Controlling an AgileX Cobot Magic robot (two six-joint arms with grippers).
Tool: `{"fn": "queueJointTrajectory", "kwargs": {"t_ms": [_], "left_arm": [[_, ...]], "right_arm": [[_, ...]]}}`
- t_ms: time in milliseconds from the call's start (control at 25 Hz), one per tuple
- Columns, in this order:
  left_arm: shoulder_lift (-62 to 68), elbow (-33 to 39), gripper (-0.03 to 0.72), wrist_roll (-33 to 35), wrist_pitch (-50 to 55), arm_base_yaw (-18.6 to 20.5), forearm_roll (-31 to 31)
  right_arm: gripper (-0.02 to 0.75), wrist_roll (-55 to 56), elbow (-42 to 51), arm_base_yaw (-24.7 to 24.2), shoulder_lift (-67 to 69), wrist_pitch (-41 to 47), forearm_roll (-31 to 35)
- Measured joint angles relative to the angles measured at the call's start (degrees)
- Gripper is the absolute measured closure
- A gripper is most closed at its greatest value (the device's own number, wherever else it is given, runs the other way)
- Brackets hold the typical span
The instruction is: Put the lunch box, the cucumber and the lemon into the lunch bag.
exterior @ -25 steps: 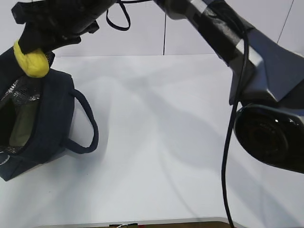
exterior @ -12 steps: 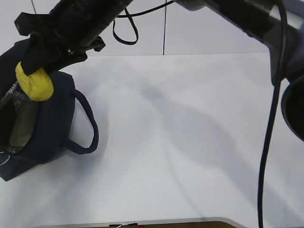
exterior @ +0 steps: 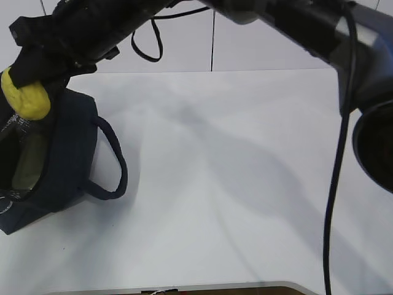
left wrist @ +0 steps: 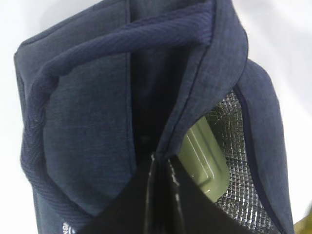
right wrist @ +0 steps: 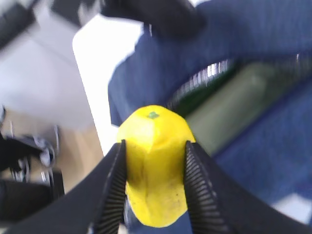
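Note:
My right gripper (exterior: pixel 34 77) reaches across to the far left and is shut on the lemon (exterior: pixel 24 99), a bright yellow oval that hangs just above the open mouth of the lunch bag (exterior: pixel 64 153). In the right wrist view the ribbed fingers (right wrist: pixel 113 185) press both sides of the lemon (right wrist: pixel 155 170). The lunch box (exterior: pixel 27 163) lies inside the bag, its pale green lid (left wrist: pixel 202 156) against the silvery lining (left wrist: pixel 239 161). My left gripper (left wrist: pixel 158 165) is shut on the bag's navy rim. A dark green strip (right wrist: pixel 197 96) beside the lid is too blurred to name as the cucumber.
The bag's loop handle (exterior: pixel 115 161) lies on the white table (exterior: pixel 221 184) to the right of the bag. The right arm's dark body (exterior: pixel 374 147) and a black cable (exterior: pixel 331 196) hang at the right. The table's front edge (exterior: pixel 202 286) runs along the bottom.
The right gripper has carried the lemon left, further over the bag's opening. The bag and the left gripper have stayed put.

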Motion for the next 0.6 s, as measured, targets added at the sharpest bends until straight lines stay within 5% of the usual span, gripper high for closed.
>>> {"fn": "queueJointTrajectory", "kwargs": {"t_ms": [600], "left_arm": [[0.00, 0.00, 0.701, 0.00, 0.49, 0.00, -0.09]], "right_arm": [[0.446, -12.81, 0.11, 0.00, 7.25, -9.60, 5.00]]}}
